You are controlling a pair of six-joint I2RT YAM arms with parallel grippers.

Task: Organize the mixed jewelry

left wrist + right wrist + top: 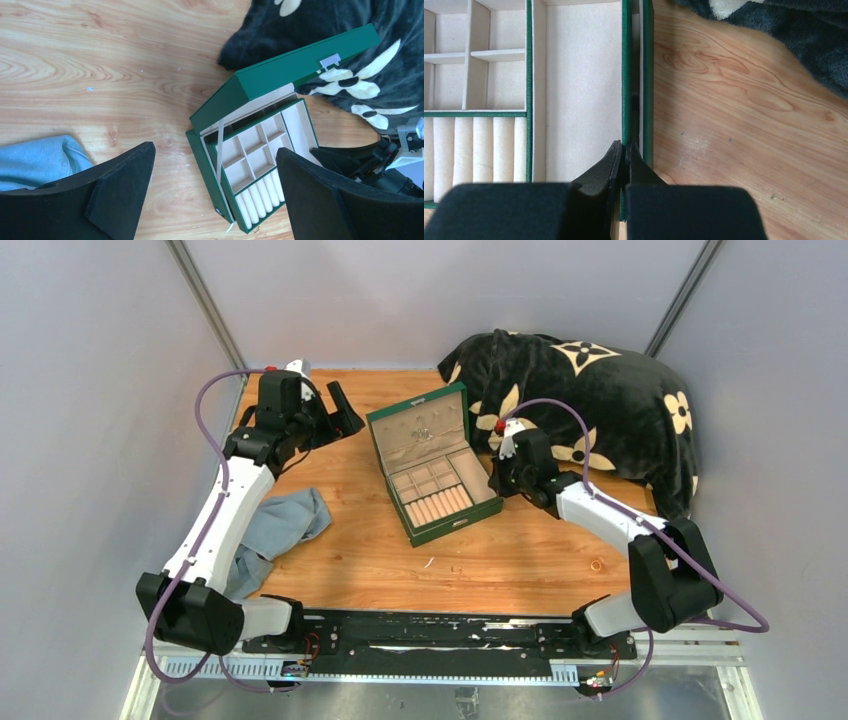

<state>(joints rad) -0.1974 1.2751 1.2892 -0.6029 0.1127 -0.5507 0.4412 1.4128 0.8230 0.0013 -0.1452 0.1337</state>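
Note:
The green box [432, 462] lies open mid-table, its lid [418, 425] raised and its cream compartments [255, 155] bare. A tiny glinting silvery cluster [425, 432] sits on the lid's lining. A small gold-coloured ring [597, 565] lies on the wood at the right front. My right gripper [497, 478] [625, 146] is shut, pinching the thin green right wall of the inner tray [625, 75]. My left gripper [338, 412] [215, 150] hangs open above the table left of the box, holding nothing.
A black blanket with cream flowers [600, 400] is heaped at the back right, touching the box's lid. A crumpled blue cloth [285, 525] lies by the left arm. A thin pale sliver [428, 562] rests in front of the box.

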